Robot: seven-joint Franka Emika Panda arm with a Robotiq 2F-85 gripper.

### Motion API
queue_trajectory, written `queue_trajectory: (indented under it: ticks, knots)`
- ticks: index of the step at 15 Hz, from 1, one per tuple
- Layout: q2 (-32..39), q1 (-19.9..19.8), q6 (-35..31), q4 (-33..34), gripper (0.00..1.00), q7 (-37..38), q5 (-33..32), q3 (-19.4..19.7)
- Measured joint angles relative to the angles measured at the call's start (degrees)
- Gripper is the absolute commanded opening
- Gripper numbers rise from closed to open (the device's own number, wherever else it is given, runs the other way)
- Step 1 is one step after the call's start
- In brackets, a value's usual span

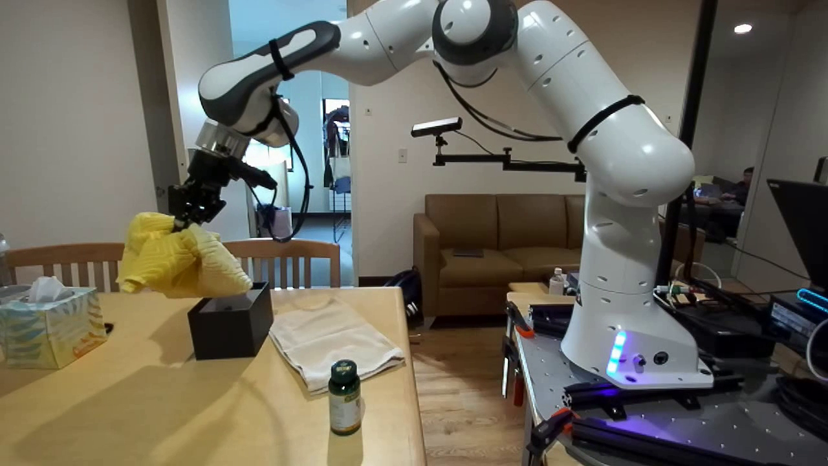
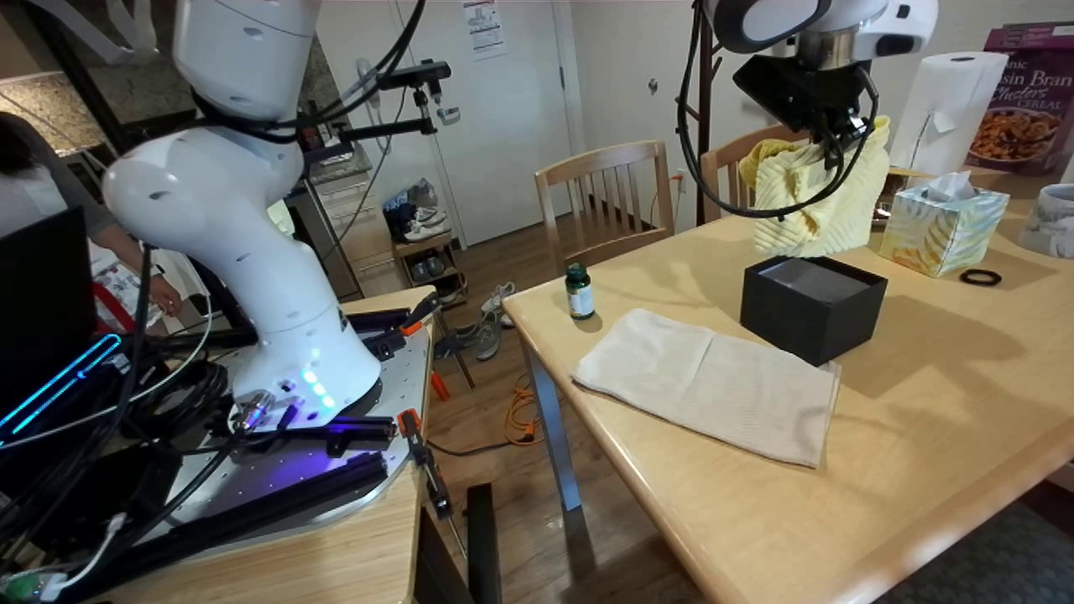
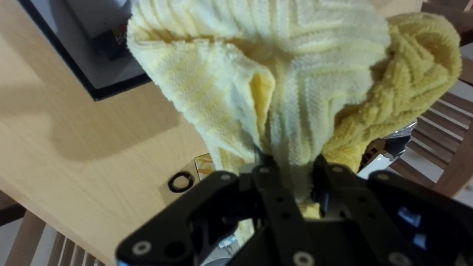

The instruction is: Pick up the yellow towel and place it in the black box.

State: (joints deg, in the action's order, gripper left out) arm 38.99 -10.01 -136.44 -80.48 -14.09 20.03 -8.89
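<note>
As one yellow towel (image 1: 184, 262) hangs bunched in the air near the one black box (image 2: 784, 320), the end effector (image 3: 293, 168) is closed down to a pinched fold of it; whether the towel overhangs the box's mouth, I cannot tell. On the surface (image 2: 948, 453), one folded off-white cloth (image 2: 713, 386) lies just beside the box, with one green labelled bottle (image 2: 579, 294) upright near it. In an exterior view, one tissue box (image 2: 940, 226) stands with one black ring (image 2: 980, 283) just beside it, and one paper towel roll (image 2: 948, 113) and one bran cereal box (image 2: 1019, 109) stand behind them.
</note>
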Motion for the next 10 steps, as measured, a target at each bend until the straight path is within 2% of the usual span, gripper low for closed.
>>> queue_trajectory:
  ticks: [3, 7, 10]
  knots:
    - [0.1, 0.2, 2.5, -0.2, 0.06, 1.4, -0.1, 0.8]
    - [-1.1, 2.4, 2.9, -0.3, 0.06, 8.8, -3.2, 5.9]
    - [-2.6, 3.9, 3.1, -0.5, 0.06, 13.0, -5.8, 8.2]
